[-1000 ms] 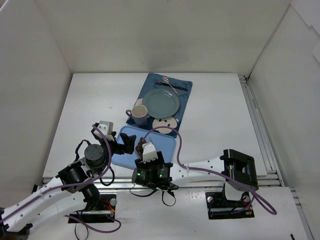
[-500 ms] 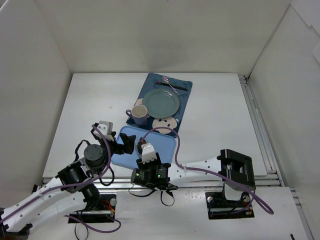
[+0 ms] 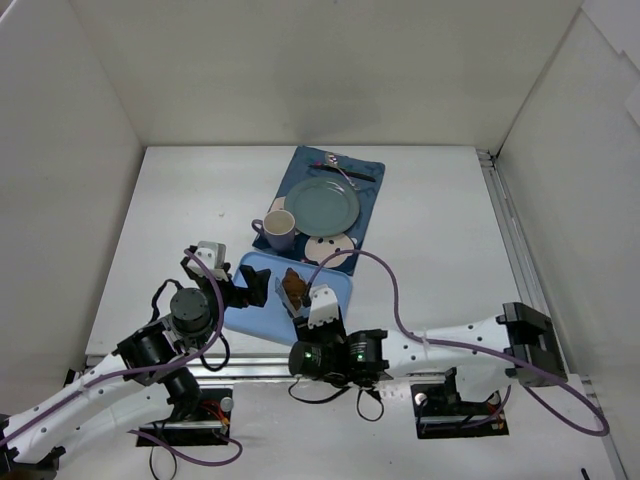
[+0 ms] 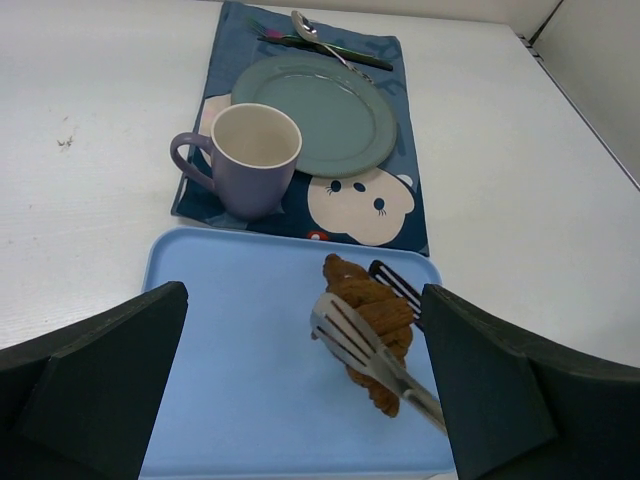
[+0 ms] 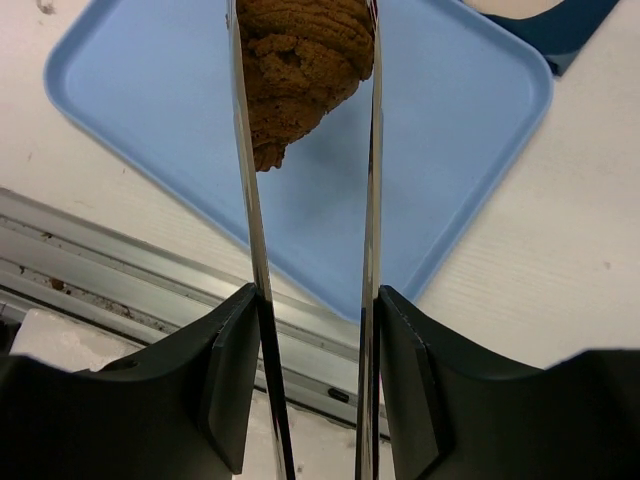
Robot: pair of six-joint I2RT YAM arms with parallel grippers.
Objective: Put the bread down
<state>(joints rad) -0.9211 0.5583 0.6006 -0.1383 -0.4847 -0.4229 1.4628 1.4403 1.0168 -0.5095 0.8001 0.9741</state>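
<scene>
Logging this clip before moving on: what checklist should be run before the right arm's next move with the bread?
1. Bread clamped between tongs: ok.
2. Right gripper shut on tongs: ok.
3. Bread clear of blue tray: cannot tell.
4. Green plate bare: ok.
5. Mug off the plate: ok.
6. Left gripper open, apart from bread: ok.

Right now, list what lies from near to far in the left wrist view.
bread in the tongs → mug → plate → spoon. Tray and placemat left out: each overlaps others in depth.
</scene>
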